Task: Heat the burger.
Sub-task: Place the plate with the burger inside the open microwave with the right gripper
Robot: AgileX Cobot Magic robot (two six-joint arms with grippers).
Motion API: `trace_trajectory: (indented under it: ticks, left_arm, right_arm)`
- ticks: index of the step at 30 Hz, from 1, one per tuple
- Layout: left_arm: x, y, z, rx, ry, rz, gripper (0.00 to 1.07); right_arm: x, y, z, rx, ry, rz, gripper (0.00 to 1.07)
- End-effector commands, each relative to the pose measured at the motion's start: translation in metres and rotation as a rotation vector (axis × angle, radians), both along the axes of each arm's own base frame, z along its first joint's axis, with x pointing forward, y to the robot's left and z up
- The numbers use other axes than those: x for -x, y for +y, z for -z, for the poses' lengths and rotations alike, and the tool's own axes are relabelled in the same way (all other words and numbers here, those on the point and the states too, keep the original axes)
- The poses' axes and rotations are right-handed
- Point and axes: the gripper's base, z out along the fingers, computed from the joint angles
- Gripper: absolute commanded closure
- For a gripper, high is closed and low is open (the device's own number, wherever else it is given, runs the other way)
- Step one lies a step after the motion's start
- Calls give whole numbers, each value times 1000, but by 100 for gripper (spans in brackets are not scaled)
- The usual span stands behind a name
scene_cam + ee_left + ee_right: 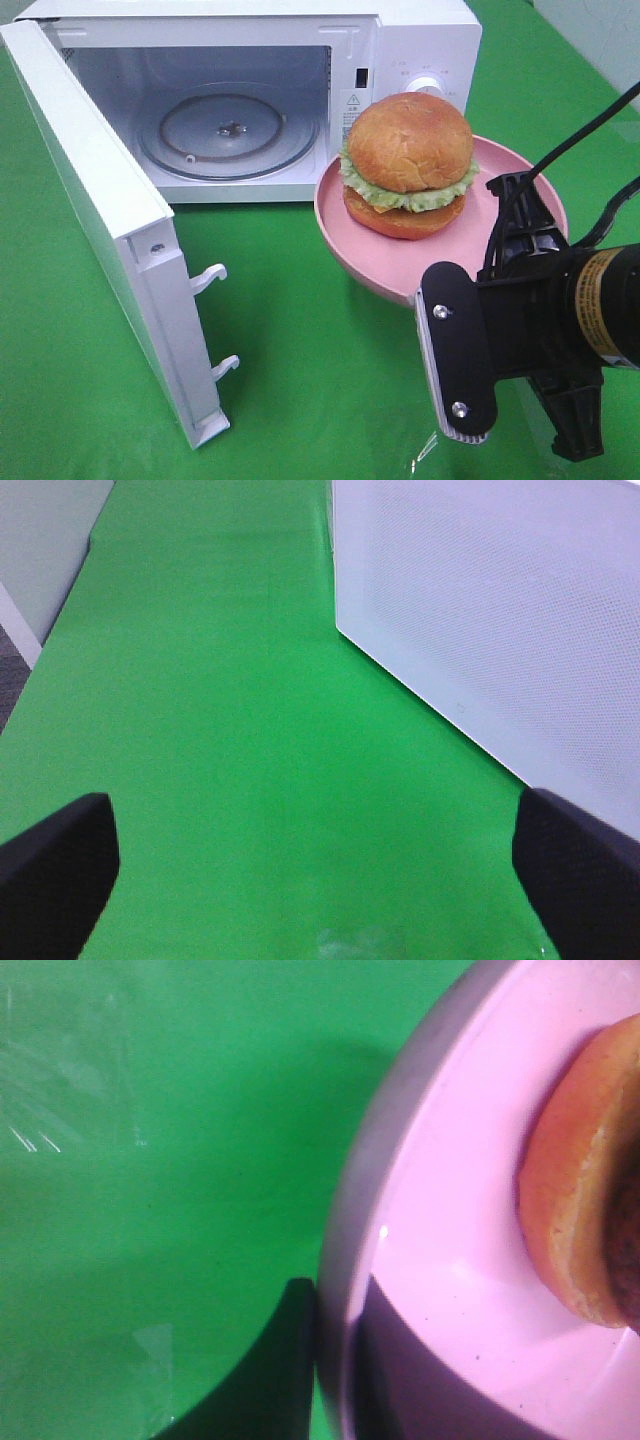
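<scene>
Exterior high shows the burger (408,160) sitting upright on a pink plate (400,255), right of the table's middle and toward its far edge. It is just in front of the control panel of a white microwave (420,40). The microwave stands at the far left of the green cloth (320,380), and its door (100,220) is swung wide open toward the front left corner. Inside the cavity a glass turntable (228,130) lies bare. The right gripper (480,285) reaches in from the front right corner and meets the plate at its near rim. In the right wrist view one dark finger (285,1370) presses the outside of the plate (450,1210) wall, and a dark shape lies just inside the rim. So the jaws look closed on the rim, with the burger (575,1210) beyond them. Whether the plate rests on the cloth or is raised cannot be told. In the left wrist view the left gripper (315,870) hangs over bare cloth beside the door's white perforated face (500,610). Its two fingers (55,860) are spread far apart and hold nothing.
</scene>
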Motion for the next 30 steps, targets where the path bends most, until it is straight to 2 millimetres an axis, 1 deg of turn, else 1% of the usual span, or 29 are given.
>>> trace_trajectory:
  ticks: [1, 4, 7, 8, 12, 19, 22, 30]
  left_arm:
    - [2, -1, 0, 5, -32, 0, 7]
    - [2, -1, 0, 5, -32, 0, 7]
    - [2, -1, 0, 5, -32, 0, 7]
    - [2, -1, 0, 5, -32, 0, 7]
    - [2, -1, 0, 5, -32, 0, 7]
    - [2, -1, 0, 5, -32, 0, 7]
    - [2, -1, 0, 5, -32, 0, 7]
    - [2, -1, 0, 5, -32, 0, 7]
  right_arm:
    - [-1, 5, -5, -5, -48, -80, 107]
    - [0, 9, -6, 2, -62, -163, 107]
    - [1, 10, -6, 7, -66, -186, 107]
    - [2, 11, -5, 41, -70, -249, 107]
    - [3, 10, -4, 82, -62, -296, 107]
    - [-12, -2, -4, 75, -41, -326, 107]
    - [-15, -5, -4, 75, -44, -339, 107]
    - [-30, -16, -7, 66, -101, -369, 107]
